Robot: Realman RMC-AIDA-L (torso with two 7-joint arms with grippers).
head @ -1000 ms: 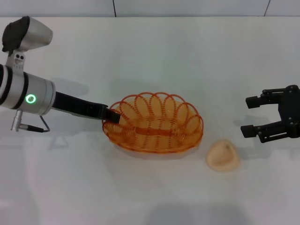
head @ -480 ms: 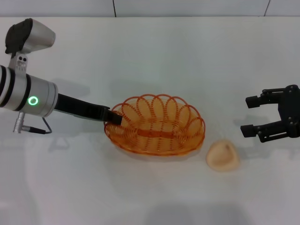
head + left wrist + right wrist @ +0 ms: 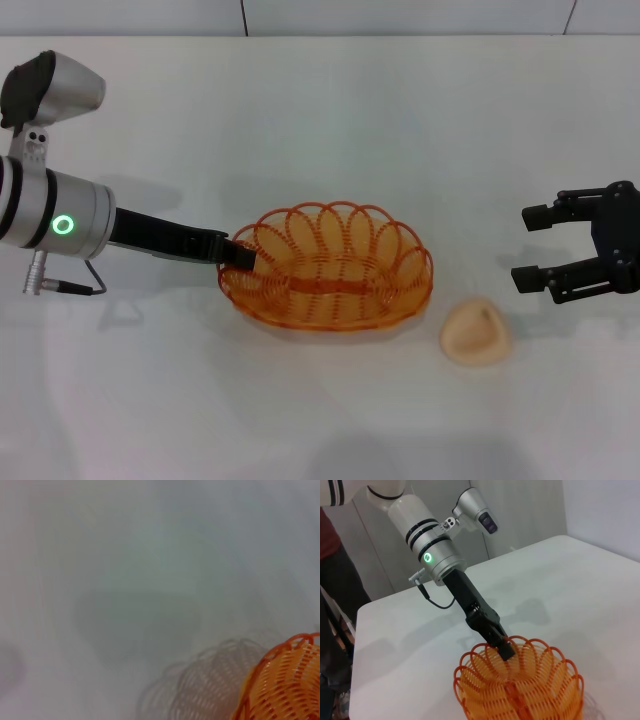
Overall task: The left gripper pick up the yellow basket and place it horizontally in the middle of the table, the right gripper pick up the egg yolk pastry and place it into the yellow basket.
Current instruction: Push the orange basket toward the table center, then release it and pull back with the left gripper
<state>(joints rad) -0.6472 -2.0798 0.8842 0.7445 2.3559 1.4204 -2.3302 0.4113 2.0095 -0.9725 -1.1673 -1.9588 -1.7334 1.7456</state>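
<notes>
The yellow basket [image 3: 327, 280] lies lengthwise in the middle of the white table [image 3: 320, 110]. My left gripper [image 3: 238, 256] reaches in from the left and is shut on the basket's left rim. The right wrist view shows the same grip of the left gripper [image 3: 502, 647] on the basket [image 3: 520, 685]. A corner of the basket [image 3: 285, 685] shows in the left wrist view. The egg yolk pastry [image 3: 476, 332] lies on the table just right of the basket and in front of it. My right gripper [image 3: 527, 247] is open and empty, to the right of the pastry and behind it.
The table's far edge [image 3: 320, 37] meets a grey wall at the back. In the right wrist view a person [image 3: 335, 605] stands beyond the table's edge by the left arm's base.
The left gripper and the basket shifted slightly right, then back left. The left wrist has moved a little. The right gripper and the pastry have not moved.
</notes>
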